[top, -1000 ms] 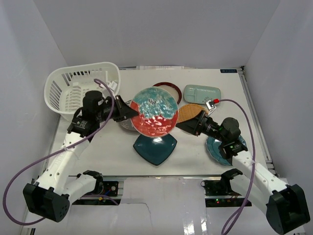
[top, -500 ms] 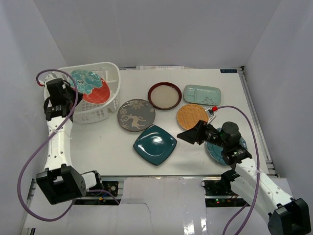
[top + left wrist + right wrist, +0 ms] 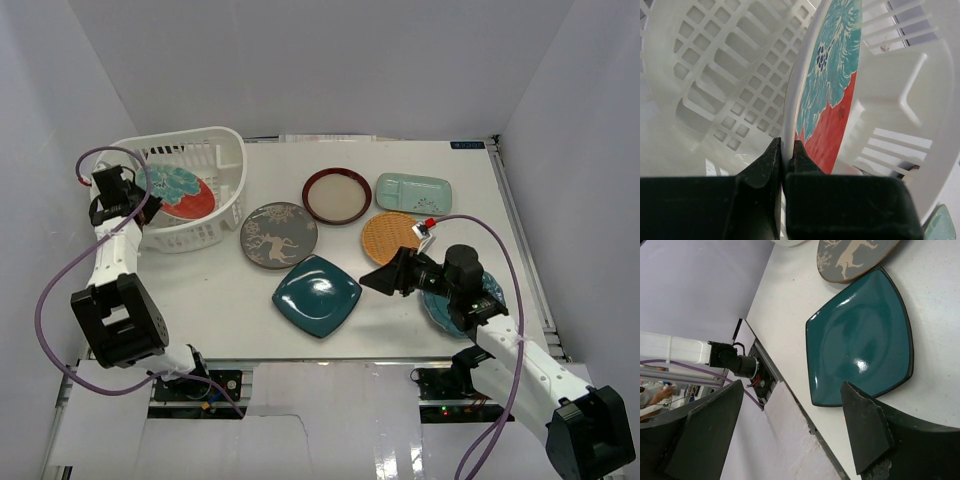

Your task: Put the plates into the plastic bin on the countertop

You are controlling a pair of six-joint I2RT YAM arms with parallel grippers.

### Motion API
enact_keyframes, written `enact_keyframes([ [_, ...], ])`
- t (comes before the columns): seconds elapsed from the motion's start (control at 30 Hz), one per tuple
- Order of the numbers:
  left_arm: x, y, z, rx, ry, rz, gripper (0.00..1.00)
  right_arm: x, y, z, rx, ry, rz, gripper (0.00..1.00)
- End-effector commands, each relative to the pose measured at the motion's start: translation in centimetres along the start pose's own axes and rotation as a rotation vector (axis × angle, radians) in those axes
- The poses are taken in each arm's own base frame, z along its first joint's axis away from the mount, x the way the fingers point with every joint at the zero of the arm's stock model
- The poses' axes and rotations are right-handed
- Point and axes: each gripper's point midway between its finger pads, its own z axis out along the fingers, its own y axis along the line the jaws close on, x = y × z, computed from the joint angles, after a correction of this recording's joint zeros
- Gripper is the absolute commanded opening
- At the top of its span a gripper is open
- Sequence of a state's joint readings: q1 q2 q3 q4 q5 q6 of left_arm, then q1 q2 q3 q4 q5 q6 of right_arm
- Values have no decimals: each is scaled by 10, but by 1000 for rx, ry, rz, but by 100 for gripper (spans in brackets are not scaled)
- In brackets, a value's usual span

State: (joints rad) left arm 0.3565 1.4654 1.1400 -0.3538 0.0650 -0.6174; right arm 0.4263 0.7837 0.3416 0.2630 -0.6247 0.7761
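**Left gripper pinching floral plate in bin; right gripper spread wide, empty**

Top view: left arm stretched up along the left wall, wrist bent toward the plastic bin. Left gripper at the bin's near-left rim, clamped on the red floral plate, which leans inside the bin just beyond the fingers. Right arm reaching left and low over the countertop. Right gripper spread, holding nothing. Dark-teal square plate just ahead of its tips, orange woven plate just beside it on the far side, teal scalloped plate under the wrist. Grey tree plate, maroon-rimmed plate and pale-green tray further off.

Left wrist view: left gripper pressed nearly together, pinching the rim of the red floral plate. Plate standing on edge, running straight out from the fingers. Lattice wall of the plastic bin on both sides.

Right wrist view: right gripper wide apart, touching nothing. Dark-teal square plate flat on the countertop, ahead of the fingers and nearest the right one. Grey tree plate beyond it.
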Motion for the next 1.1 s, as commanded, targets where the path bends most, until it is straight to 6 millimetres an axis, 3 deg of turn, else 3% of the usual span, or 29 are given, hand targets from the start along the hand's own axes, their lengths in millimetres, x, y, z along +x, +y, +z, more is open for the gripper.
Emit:
enact_keyframes([
  [0.0, -53, -51, -15, 230, -160, -35, 0, -10, 2, 5, -13, -17, -43, 85],
  [0.1, -44, -44, -1, 215, -129, -22, 0, -18, -1, 12, -4, -27, -44, 84],
  [0.17, -36, -38, 5, 199, -110, -23, 8, -24, -4, 17, 13, -46, -42, 84],
  [0.2, -34, -35, 7, 194, -108, -23, 15, -26, -9, 22, 22, -49, -35, 84],
  [0.23, -31, -33, 8, 186, -103, -27, 32, -32, -8, 26, 26, -64, -33, 84],
  [0.3, -21, -25, 10, 167, -89, -62, 48, -36, -13, 37, 37, -71, -23, 80],
  [0.33, -21, -26, 9, 181, -97, -86, 63, -43, -15, 42, 55, -98, -13, 77],
  [0.4, -12, -21, 9, 174, -85, -100, 76, -41, -25, 56, 87, -85, 1, 74],
  [0.43, -9, -18, 9, 167, -81, -103, 82, -51, -25, 62, 101, -105, -7, 69],
  [0.47, -8, -17, 8, 161, -82, -101, 92, -49, -27, 68, 112, -96, -6, 67],
  [0.5, -6, -12, 5, 143, -88, -103, 96, -46, -38, 76, 141, -82, 4, 65],
  [0.53, -5, -9, 3, 132, -95, -102, 98, -51, -44, 80, 173, -109, 2, 53],
  [0.57, -5, -7, 0, 124, -107, -111, 98, -55, -43, 87, 179, -119, -6, 45],
  [0.63, -6, -5, -12, 120, -149, -112, 98, -57, -60, 97, 241, -138, -5, 30],
  [0.67, -7, -6, -16, 126, -160, -97, 98, -66, -57, 105, 239, -151, -9, 28],
  [0.7, -11, -12, -26, 143, -185, -80, 98, -63, -68, 112, 265, -132, 3, 27],
  [0.77, -13, -11, -34, 119, -217, -63, 98, -67, -73, 121, 284, -135, 6, 26],
  [0.8, -16, -7, -38, 96, -239, -54, 98, -69, -78, 130, 294, -132, 12, 28],
  [0.83, -13, -5, -44, 69, -240, -48, 98, -70, -80, 134, 299, -130, 16, 41],
  [0.93, -2, 9, -42, -1, -215, -52, 98, -70, -87, 153, 310, -107, 23, 63],
  [1.07, 13, 22, -33, -49, -156, -36, 98, -63, -103, 177, 346, -72, 39, 71],
])
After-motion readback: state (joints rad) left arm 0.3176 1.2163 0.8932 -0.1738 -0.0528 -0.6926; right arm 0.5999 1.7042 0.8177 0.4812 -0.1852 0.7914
